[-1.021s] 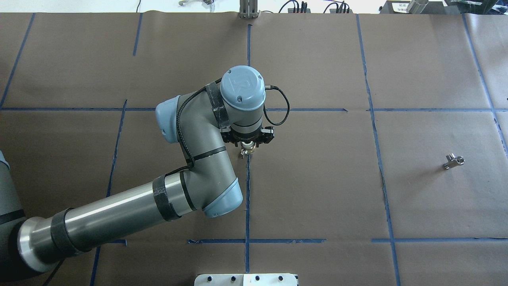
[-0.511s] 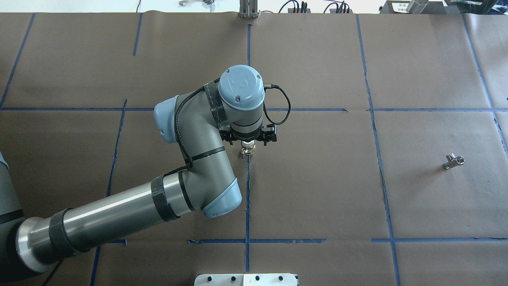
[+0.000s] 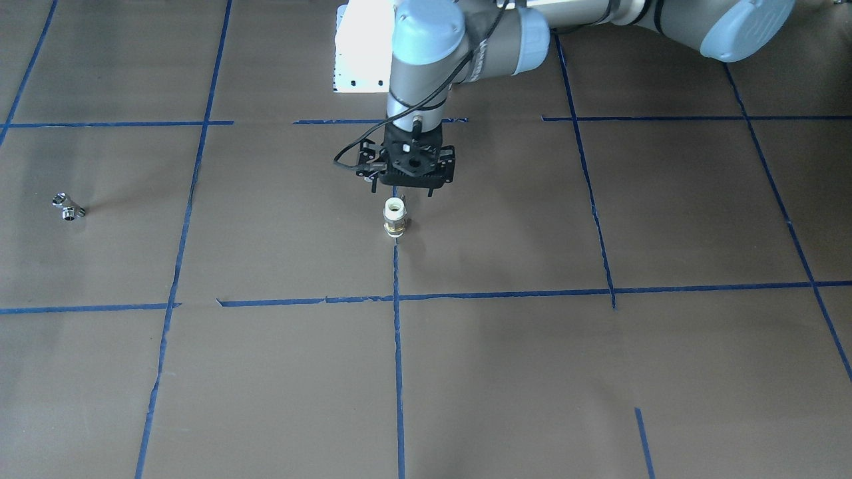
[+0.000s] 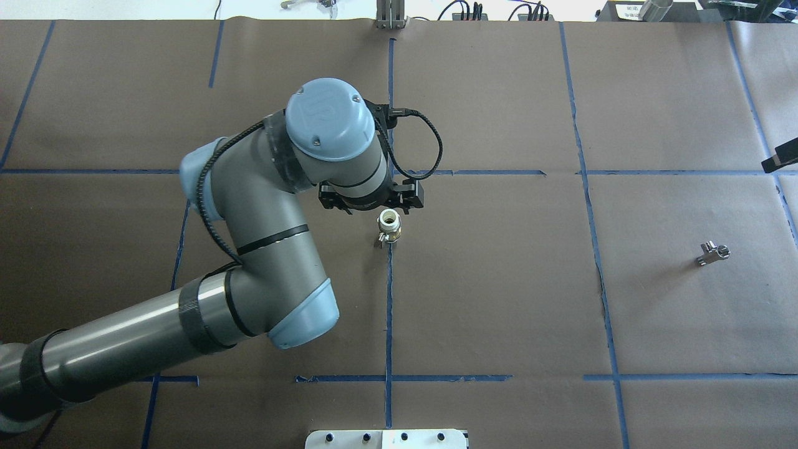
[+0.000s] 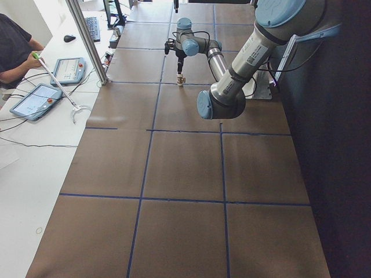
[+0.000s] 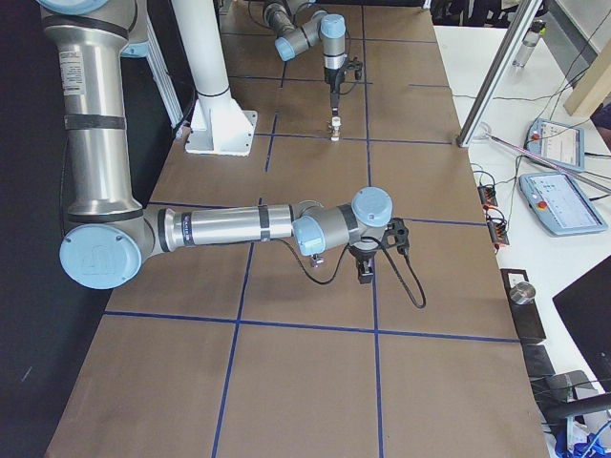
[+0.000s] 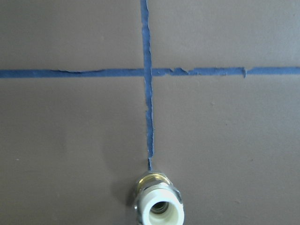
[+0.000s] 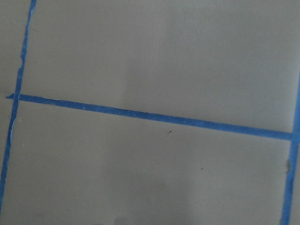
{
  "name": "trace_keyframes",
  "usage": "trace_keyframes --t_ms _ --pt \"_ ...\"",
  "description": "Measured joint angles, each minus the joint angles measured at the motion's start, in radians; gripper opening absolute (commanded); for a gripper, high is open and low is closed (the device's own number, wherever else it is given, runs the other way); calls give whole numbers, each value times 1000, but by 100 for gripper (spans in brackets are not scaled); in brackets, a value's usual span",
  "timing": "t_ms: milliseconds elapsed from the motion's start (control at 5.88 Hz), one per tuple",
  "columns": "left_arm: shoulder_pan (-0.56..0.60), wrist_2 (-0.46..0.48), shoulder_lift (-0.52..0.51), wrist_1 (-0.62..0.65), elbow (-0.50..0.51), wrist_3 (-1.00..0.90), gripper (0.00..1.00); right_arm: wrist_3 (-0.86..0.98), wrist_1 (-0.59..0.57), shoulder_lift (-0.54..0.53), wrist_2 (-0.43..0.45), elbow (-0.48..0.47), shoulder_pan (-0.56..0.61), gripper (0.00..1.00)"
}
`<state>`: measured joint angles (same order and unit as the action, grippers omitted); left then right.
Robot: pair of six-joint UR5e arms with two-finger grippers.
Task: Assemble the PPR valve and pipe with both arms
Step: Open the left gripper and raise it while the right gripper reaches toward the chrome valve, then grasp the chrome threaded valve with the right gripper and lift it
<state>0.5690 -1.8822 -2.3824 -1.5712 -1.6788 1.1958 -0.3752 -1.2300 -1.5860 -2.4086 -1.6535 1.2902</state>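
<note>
A short white pipe piece with a brass collar (image 4: 389, 226) stands upright on the brown paper at the table's middle, on a blue tape line; it also shows in the front view (image 3: 395, 217) and at the bottom of the left wrist view (image 7: 159, 208). My left gripper (image 4: 372, 210) (image 3: 404, 191) hangs open just above and beside it, not touching. A small silver valve (image 4: 712, 254) (image 3: 68, 207) lies far off on my right side. My right gripper (image 6: 366, 275) hovers low over bare paper; I cannot tell how its jaws stand.
The white pedestal plate (image 4: 386, 438) sits at the near edge. Blue tape lines (image 4: 389, 299) divide the paper into squares. Aluminium posts (image 5: 87, 40) and operators' tablets (image 6: 558, 143) stand along the far side. A black part (image 4: 779, 159) shows at the right edge.
My left gripper has let go of the white pipe piece and risen almost straight up. The piece stays standing. A black part entered at the right edge.
</note>
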Motion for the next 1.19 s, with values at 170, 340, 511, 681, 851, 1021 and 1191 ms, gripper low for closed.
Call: trace_keyframes --t_ms 170,340,511,681,851,1021,1191 --pt "24 -2 44 0 -63 0 99 -190 159 -68 52 -16 -103 100" --pt "34 -3 63 0 -84 0 99 -324 255 -110 86 -20 -189 100" --pt "38 -3 70 0 -90 1 99 -375 288 -128 106 -23 -247 100" --pt "39 -2 77 -2 -91 1 99 -391 297 -134 137 -24 -289 99" --pt "39 -2 86 -6 -92 1 99 -395 299 -136 179 -21 -323 88" --pt "39 -2 91 -9 -93 1 99 -396 299 -136 206 -21 -342 39" --pt "40 -2 93 -10 -93 1 99 -396 298 -136 215 -19 -350 6"
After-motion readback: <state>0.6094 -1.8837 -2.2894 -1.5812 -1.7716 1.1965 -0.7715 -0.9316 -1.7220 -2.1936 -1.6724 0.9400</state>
